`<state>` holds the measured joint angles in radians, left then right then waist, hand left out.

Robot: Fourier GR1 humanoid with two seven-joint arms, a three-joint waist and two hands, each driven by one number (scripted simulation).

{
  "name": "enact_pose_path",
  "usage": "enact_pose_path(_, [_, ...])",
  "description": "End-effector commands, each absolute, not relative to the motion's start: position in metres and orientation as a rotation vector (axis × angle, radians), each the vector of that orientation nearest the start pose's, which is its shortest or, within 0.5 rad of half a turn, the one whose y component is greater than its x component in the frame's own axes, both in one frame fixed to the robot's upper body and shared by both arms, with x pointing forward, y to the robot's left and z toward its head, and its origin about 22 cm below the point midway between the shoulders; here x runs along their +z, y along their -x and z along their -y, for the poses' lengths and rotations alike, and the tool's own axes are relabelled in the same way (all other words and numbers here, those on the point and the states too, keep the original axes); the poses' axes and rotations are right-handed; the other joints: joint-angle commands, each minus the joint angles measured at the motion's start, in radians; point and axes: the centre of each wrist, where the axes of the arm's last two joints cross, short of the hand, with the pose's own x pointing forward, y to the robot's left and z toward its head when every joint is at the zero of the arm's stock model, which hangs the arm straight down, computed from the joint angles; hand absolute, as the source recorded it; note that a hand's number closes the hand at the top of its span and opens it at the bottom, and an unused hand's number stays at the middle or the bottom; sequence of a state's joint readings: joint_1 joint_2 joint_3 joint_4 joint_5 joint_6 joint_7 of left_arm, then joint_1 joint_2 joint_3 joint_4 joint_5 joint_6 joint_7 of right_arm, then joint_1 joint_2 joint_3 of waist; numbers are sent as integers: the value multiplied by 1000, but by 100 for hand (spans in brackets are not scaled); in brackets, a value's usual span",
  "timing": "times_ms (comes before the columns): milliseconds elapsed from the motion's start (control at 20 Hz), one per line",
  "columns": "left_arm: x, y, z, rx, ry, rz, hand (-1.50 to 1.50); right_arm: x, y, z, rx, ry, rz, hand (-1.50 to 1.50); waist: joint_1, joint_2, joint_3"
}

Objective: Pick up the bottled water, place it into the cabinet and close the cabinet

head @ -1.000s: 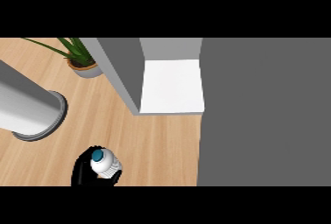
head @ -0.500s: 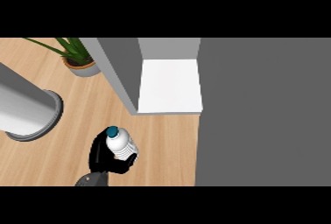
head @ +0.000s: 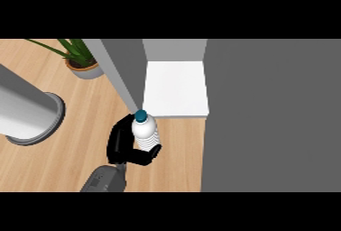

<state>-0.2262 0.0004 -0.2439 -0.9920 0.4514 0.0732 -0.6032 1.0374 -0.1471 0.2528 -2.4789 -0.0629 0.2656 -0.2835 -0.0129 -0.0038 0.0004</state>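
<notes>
The bottled water [head: 145, 131] is a white ribbed bottle with a teal cap. My left hand [head: 124, 145] is shut on it, with the fingers curled round its lower part. The bottle is held above the wooden counter [head: 73, 153], its cap just in front of the front edge of the cabinet's white shelf [head: 177, 88]. The cabinet stands open. A grey panel [head: 123, 74] runs along the shelf's left side, and I cannot tell whether it is the door or a wall. My right hand does not show.
A large grey cylinder with a ring at its end [head: 23, 113] fills the left edge. A potted plant [head: 81, 61] stands at the back left. A dark grey surface [head: 269, 113] covers the whole right side.
My left hand has carried the bottle up the view from the lower edge to the front of the white shelf. More of its forearm now shows.
</notes>
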Motion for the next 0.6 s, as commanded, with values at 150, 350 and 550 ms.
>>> enact_pose_path(150, [-28, -302, -109, 120, 237, 1761, 150, 121, -31, 242, 44, -189, 1842, -150, -2, 4, 0])
enact_pose_path(350, [13, -322, -85, 121, 218, 1761, 150, 115, -28, 232, 43, -155, 1844, -150, -13, 0, -1])
enact_pose_path(550, [7, -337, -77, 39, 128, 1765, 150, 121, -33, 244, 50, -158, 1838, -150, -10, 5, 0])
